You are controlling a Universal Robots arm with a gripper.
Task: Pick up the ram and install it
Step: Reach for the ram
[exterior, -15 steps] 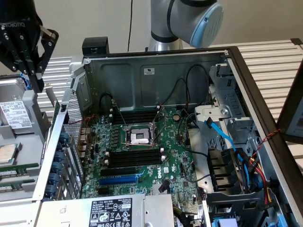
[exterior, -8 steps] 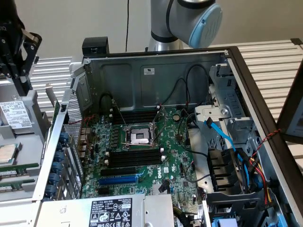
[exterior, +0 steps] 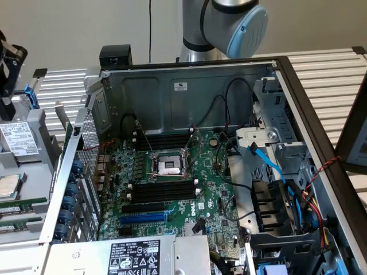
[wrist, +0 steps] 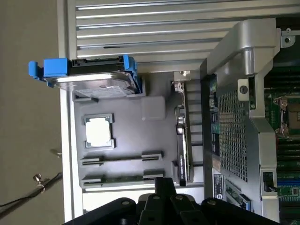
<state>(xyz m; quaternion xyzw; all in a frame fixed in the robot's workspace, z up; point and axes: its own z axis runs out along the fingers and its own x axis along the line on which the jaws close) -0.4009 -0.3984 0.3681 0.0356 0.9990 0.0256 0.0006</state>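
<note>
Slatted metal table holding an open computer case, with a grey parts tray on the exterior view's left.
The ram, a thin green stick, lies in a tray slot outside the case, with its long axis pointing toward the case wall. The gripper hovers above the tray, jaws closed and empty, and the stick's nearer end looks to be well below the fingertips.
</note>
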